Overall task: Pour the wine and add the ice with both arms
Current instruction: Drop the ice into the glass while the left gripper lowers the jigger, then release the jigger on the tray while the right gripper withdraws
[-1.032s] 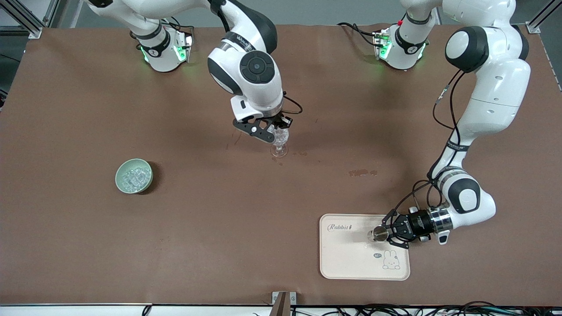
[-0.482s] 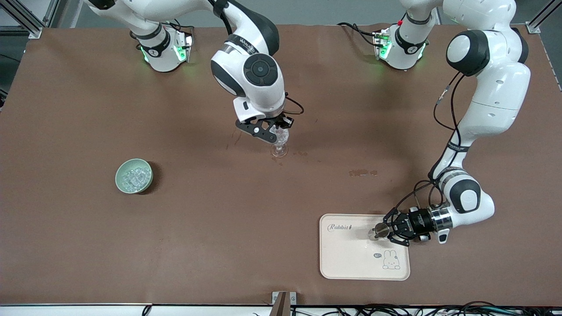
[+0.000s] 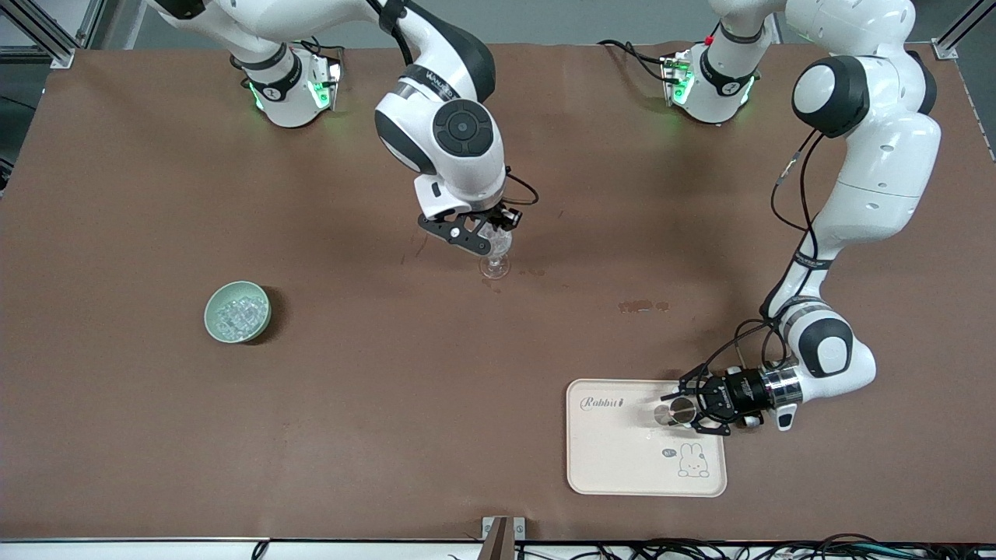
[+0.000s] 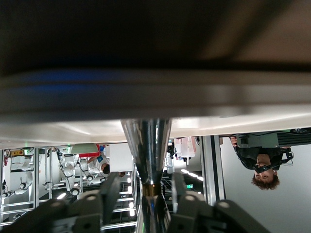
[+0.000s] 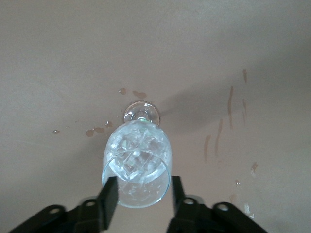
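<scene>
A clear stemmed glass stands mid-table with ice cubes in its bowl. My right gripper hangs over its rim, open, and in the right wrist view the right gripper has a finger on each side of the rim. More ice fills a pale green bowl toward the right arm's end. A shiny metal waisted cup stands on the cream tray. My left gripper is open around its narrow waist, with gaps on both sides. Any wine is hidden.
Brownish spill marks lie between the glass and the tray, and smaller drops sit by the glass foot. The tray lies near the front edge toward the left arm's end. A person shows in the lab background of the left wrist view.
Both grippers have gone from shut to open. The left let go of the metal cup, which now stands upright on the tray. The right opened over the glass.
</scene>
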`<act>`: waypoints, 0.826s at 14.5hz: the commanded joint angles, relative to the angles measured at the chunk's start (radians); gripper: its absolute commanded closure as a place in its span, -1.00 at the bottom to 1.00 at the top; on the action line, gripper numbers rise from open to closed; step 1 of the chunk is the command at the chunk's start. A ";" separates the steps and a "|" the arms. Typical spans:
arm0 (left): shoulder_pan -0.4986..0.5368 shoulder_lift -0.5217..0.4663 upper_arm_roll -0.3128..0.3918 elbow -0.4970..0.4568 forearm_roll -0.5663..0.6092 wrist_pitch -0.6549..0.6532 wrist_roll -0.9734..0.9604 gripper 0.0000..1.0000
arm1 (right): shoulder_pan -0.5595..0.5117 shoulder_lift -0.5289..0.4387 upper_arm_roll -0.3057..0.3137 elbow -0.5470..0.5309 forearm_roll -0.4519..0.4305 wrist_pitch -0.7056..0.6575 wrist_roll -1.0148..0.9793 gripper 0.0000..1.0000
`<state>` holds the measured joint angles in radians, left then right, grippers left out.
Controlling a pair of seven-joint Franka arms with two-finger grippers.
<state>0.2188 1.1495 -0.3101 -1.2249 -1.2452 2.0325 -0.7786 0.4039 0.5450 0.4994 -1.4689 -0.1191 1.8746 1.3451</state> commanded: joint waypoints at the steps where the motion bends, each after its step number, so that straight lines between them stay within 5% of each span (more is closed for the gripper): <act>1: -0.009 0.003 0.000 0.018 -0.022 -0.015 0.016 -1.00 | 0.004 0.010 0.005 0.021 -0.024 -0.002 0.019 -0.71; 3: -0.009 -0.002 0.000 0.018 -0.017 -0.015 0.016 -1.00 | -0.013 -0.005 0.005 0.060 -0.022 -0.015 0.011 -1.00; 6: 0.005 -0.034 0.002 0.018 0.025 -0.017 0.019 -1.00 | -0.054 -0.097 0.004 0.087 -0.118 -0.075 0.006 -1.00; 12: 0.060 -0.217 0.002 -0.004 0.480 -0.050 -0.019 -1.00 | -0.250 -0.266 -0.019 0.088 -0.198 -0.184 -0.267 -1.00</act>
<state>0.2584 1.0200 -0.3109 -1.1818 -0.8934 2.0115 -0.7832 0.2132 0.3326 0.4870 -1.3498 -0.2996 1.7185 1.1949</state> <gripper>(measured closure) 0.000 0.000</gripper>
